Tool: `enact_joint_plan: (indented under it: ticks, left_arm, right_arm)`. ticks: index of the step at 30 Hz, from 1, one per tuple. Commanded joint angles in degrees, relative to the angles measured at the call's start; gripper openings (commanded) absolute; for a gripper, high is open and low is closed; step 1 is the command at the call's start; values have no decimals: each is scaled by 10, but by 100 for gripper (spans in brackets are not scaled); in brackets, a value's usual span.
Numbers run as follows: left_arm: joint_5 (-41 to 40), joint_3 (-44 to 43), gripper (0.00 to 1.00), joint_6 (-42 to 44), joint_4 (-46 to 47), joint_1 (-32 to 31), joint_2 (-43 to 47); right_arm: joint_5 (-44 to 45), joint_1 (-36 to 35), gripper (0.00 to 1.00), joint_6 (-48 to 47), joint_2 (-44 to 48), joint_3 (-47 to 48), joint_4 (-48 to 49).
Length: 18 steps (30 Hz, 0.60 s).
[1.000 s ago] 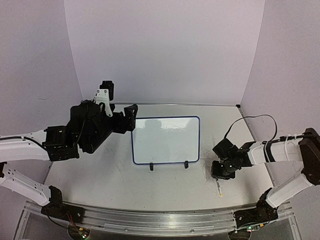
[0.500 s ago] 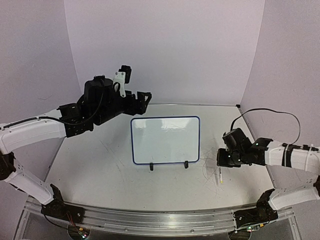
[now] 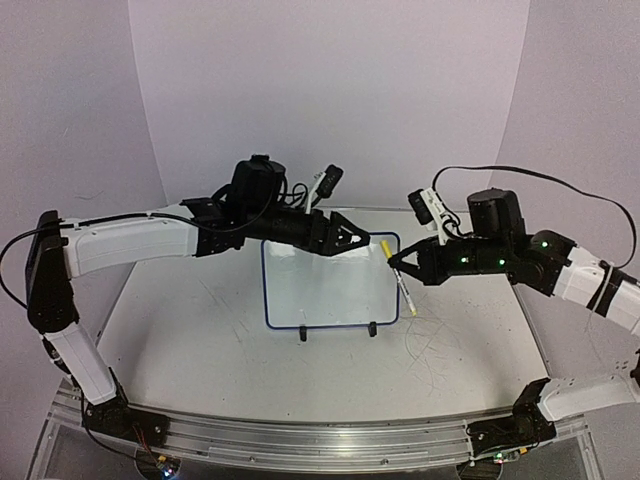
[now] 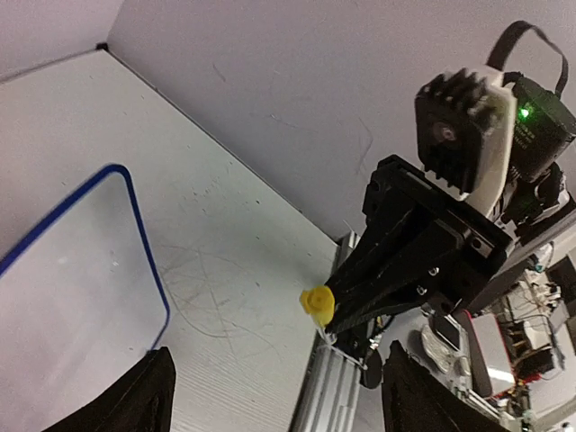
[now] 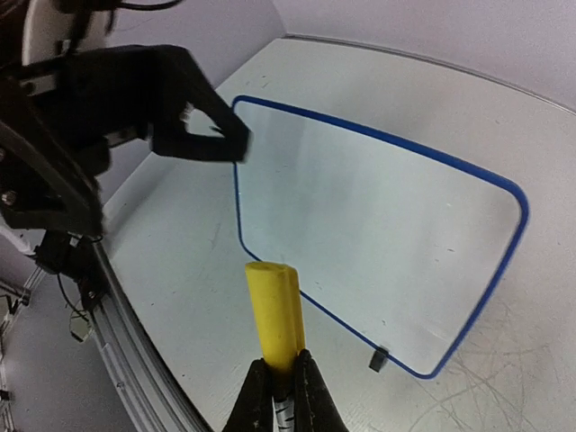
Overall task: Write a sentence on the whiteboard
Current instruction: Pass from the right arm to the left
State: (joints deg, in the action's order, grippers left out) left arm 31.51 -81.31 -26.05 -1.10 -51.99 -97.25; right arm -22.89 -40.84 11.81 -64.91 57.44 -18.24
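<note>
Whiteboard [image 3: 322, 288] sits mid table [image 3: 200, 335], looks blank, so I'm at the uncapping step. Right gripper [image 3: 398, 266] clamps the marker [image 3: 406, 292], left gripper [image 3: 362, 238] gapes just beside its yellow cap [image 3: 385, 247] — next I close on the cap and pull.

A robotics lab test cell: plain lilac walls [image 3: 320, 100] enclose the scuffed white tabletop [image 3: 220, 340] behind and beside it, and an aluminium rail [image 3: 300, 443] carrying bolted arm bases [image 3: 105, 405] and loose wiring [image 3: 150, 455] lines its near edge.
</note>
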Motion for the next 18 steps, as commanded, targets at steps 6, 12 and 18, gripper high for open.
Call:
enact_joint_plan:
  ticks: [6, 12, 18]
  left_arm:
    - [136, -41, 70, -72, 7, 4, -33]
    - [128, -26, 62, -64, -15, 4, -26]
    - [110, -16, 57, -48, -43, 4, -20]
  right_arm:
    - [-54, -56, 0, -61, -62, 47, 34]
    - [-30, -65, 0, -52, -62, 39, 55]
    - [-13, -66, 0, -43, -49, 33, 67]
